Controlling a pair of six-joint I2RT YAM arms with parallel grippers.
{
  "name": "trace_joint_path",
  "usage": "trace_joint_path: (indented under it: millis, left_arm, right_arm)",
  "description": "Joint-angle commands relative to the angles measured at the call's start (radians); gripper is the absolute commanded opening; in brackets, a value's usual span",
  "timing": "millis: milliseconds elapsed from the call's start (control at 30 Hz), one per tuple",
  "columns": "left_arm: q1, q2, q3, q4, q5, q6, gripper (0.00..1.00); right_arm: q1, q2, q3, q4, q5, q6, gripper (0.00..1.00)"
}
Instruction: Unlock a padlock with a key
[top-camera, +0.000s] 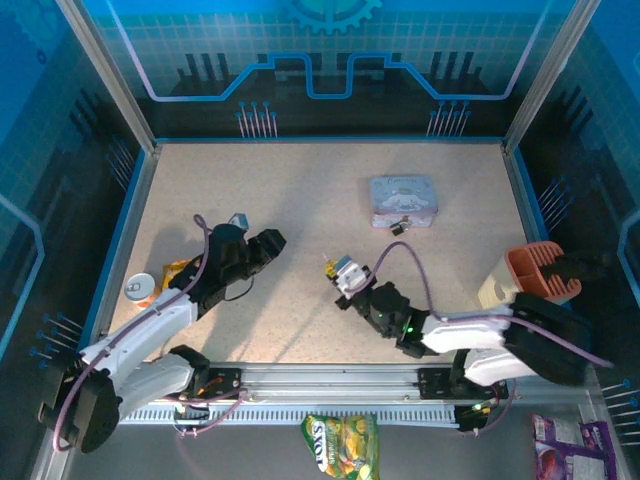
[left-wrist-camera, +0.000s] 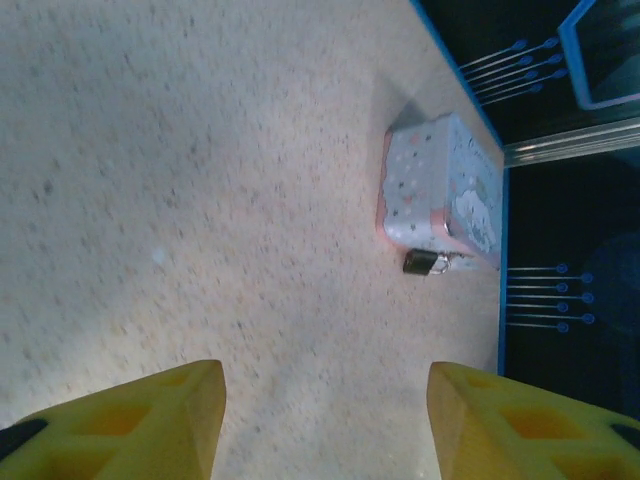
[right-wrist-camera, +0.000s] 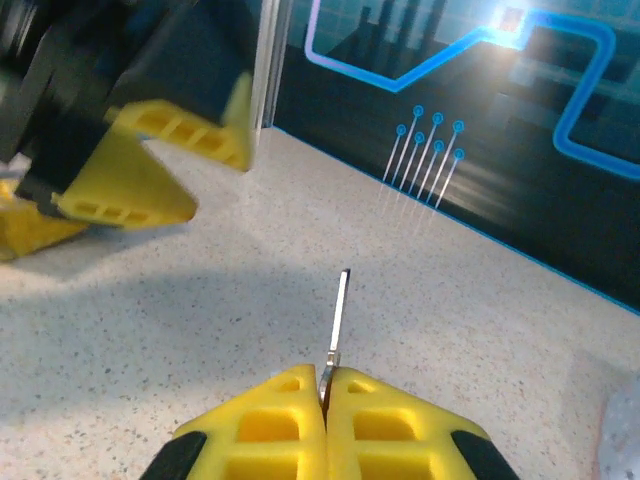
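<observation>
One can (top-camera: 140, 288) stands at the left edge of the table (top-camera: 300, 185), well clear of the job. The left gripper (left-wrist-camera: 325, 385) hovers left of centre with its jaws apart and nothing between them. It points toward the padlock, probably so it can steady the lock once the key arrives. Just right of it, at mid-table, the right gripper (right-wrist-camera: 325, 375) has its jaws pressed together on the key (right-wrist-camera: 340, 305). It pinches the key at one end, so the blade sticks straight out past the fingertips, free to enter a keyhole. Farther right, toward the far side, lies one tin (top-camera: 403, 199). The padlock (left-wrist-camera: 425, 263) lies on the table just beside the tin's near edge, perhaps touching it, and well apart from both grippers. I cannot tell whether its shackle is shut. Count: two grippers, one key, one padlock, one tin, one can.
</observation>
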Motion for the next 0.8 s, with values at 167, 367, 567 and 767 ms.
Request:
trace_joint_path:
  millis: [167, 367, 567, 767]
  left_arm:
    - [0.019, 0.13, 0.048, 0.157, 0.177, 0.29, 0.59]
    - [-0.098, 0.317, 0.217, 0.066, 0.114, 0.404, 0.59]
    - [-0.295, 0.583, 0.495, -0.054, -0.023, 0.562, 0.58]
    - [-0.415, 0.899, 0.874, -0.284, -0.121, 0.694, 0.54]
  right_arm:
    - [-0.251, -0.441, 0.216, -1.042, -0.298, 0.468, 0.0]
    - [-0.42, -0.545, 0.393, -1.335, -0.459, 0.606, 0.0]
    - [-0.512, -0.594, 0.516, -1.481, -0.493, 0.636, 0.0]
    - [-0.561, -0.711, 0.622, -1.635, -0.395, 0.611, 0.0]
